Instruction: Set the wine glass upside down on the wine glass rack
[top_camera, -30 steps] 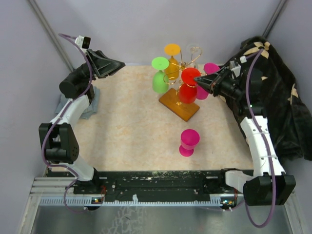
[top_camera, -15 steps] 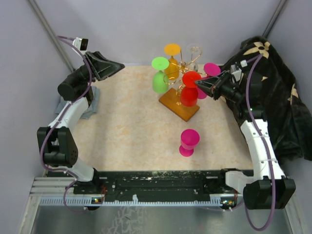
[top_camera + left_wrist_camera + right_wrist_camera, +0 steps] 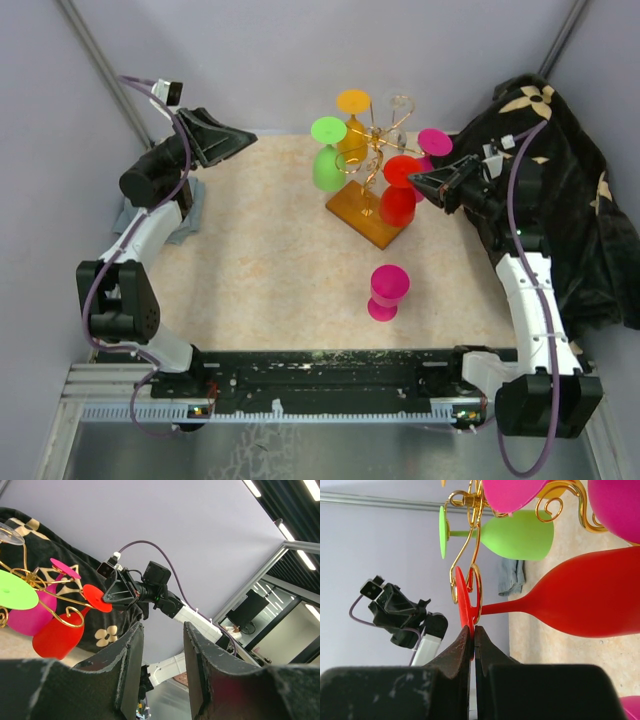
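Inspection finds the right gripper (image 3: pixel 472 632) clenched on the rim of the foot of the red wine glass (image 3: pixel 590 597), the two fingers pressed flat against either face of the red disc. The glass is inverted, bowl down. Its stem passes through a gold curl of the wine glass rack (image 3: pixel 358 213), and the foot lies against that curl on the gripper's side. From above, the red bowl hangs over the front right corner of the amber base (image 3: pixel 375 232); whether bowl and base touch cannot be told. Three more coloured glasses hang bowl down on the same rack: a green glass (image 3: pixel 326 168) on the left, an orange glass (image 3: pixel 352 140) at the back and a pink glass (image 3: pixel 434 142) on the right, just behind the gripper. A further pink glass (image 3: pixel 388 290) stands alone on the table (image 3: pixel 270 250), nearer the arm bases and well apart from the rack. The left gripper (image 3: pixel 161 630) is raised at the far left corner, well apart from the rack, its fingers parted with nothing between them. A black patterned cloth (image 3: pixel 575 210) lies heaped along the right side.
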Available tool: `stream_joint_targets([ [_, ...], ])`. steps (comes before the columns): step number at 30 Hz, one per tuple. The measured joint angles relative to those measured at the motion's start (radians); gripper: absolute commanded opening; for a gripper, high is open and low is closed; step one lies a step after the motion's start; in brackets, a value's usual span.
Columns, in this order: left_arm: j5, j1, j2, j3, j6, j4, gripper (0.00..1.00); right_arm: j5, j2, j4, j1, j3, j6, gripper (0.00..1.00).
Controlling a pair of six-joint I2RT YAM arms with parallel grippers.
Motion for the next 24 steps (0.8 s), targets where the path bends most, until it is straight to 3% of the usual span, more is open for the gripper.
stream_joint_targets([
  [8,0.004,0.000,-0.012,-0.008,0.005,-0.005,0.44,0.000,0.010,0.009,0.000,-0.001,-0.018,0.00],
  [18,0.004,0.000,-0.014,-0.008,0.011,-0.005,0.44,0.001,0.007,0.014,-0.004,-0.027,-0.043,0.39],
  [24,0.008,0.000,-0.014,-0.008,0.018,-0.007,0.43,0.024,-0.043,-0.058,-0.004,-0.027,-0.088,0.40],
])
